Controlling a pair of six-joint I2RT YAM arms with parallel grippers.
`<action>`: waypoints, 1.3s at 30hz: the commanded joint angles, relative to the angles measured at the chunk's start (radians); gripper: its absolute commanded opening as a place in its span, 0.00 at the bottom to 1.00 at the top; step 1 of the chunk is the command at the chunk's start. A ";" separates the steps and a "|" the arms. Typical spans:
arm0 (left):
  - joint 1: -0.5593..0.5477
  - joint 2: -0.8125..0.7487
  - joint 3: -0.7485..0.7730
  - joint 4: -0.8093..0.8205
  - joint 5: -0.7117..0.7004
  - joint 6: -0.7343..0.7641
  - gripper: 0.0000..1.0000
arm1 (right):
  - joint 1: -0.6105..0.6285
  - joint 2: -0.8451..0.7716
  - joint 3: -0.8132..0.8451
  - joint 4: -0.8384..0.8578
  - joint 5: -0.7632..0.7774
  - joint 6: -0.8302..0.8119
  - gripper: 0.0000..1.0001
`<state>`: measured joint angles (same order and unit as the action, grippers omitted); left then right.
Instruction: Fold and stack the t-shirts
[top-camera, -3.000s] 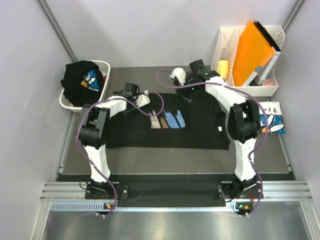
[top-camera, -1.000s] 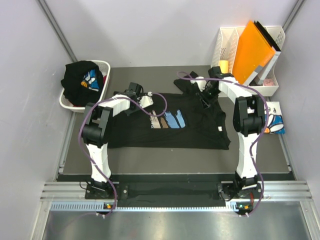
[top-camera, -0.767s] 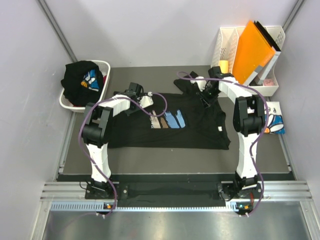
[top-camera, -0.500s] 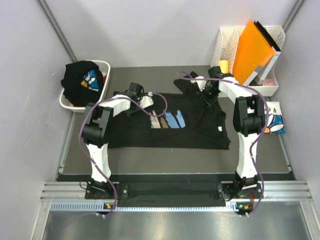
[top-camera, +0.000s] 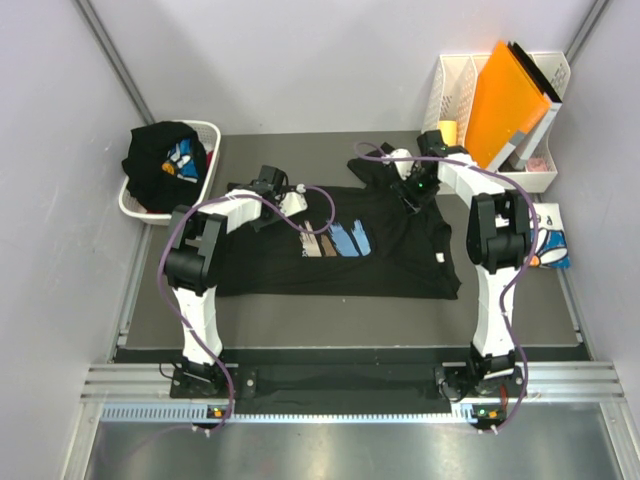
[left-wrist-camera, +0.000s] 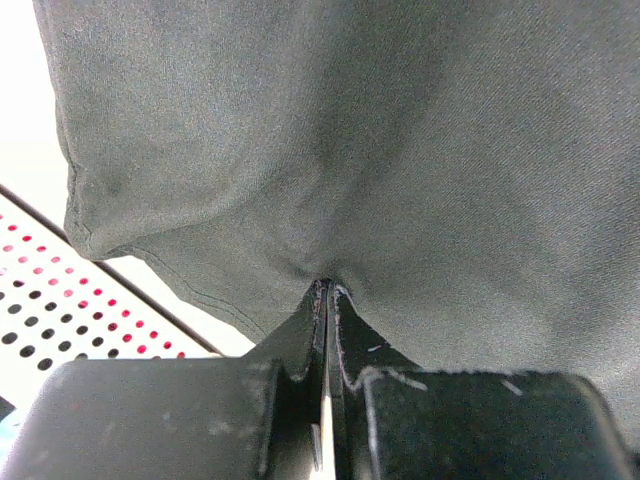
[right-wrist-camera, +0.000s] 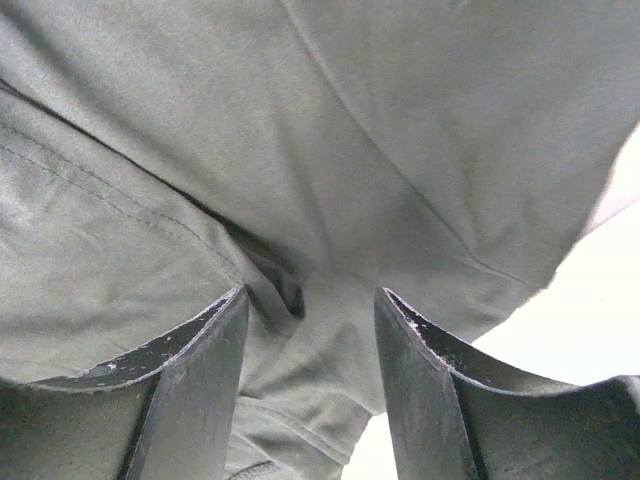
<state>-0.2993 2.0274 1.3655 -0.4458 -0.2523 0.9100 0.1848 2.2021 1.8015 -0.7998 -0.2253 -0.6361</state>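
A black t-shirt (top-camera: 390, 255) with a blue, white and tan chest print lies spread on the dark table mat. My left gripper (top-camera: 288, 203) is shut on a pinch of its cloth near the upper left edge; in the left wrist view the fabric (left-wrist-camera: 400, 150) puckers into the shut fingertips (left-wrist-camera: 328, 292). My right gripper (top-camera: 406, 198) stands open over the bunched upper right part of the shirt, and cloth (right-wrist-camera: 330, 180) lies between and beyond its spread fingers (right-wrist-camera: 310, 300). More black t-shirts (top-camera: 160, 158) are heaped in the basket. A folded white t-shirt (top-camera: 548, 240) lies at the right.
A white laundry basket (top-camera: 205, 135) sits at the back left corner. A white file rack (top-camera: 540, 180) with an orange folder (top-camera: 508, 100) stands at the back right. Grey walls close in both sides.
The right gripper's jaws have narrowed since a few seconds ago. Since then it has moved right and down over the shirt's upper right part. The left gripper has stayed put.
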 joint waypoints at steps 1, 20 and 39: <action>-0.018 0.028 0.006 -0.007 0.071 -0.022 0.00 | -0.005 -0.100 0.018 0.053 0.035 -0.023 0.54; -0.021 0.020 -0.008 -0.005 0.071 -0.026 0.00 | 0.021 -0.157 -0.050 0.107 0.086 -0.060 0.00; -0.024 0.019 0.009 -0.008 0.073 -0.028 0.00 | 0.044 -0.142 -0.093 0.013 -0.033 -0.070 0.00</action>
<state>-0.3092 2.0274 1.3655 -0.4454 -0.2520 0.9100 0.2188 2.0827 1.7206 -0.8078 -0.2394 -0.7067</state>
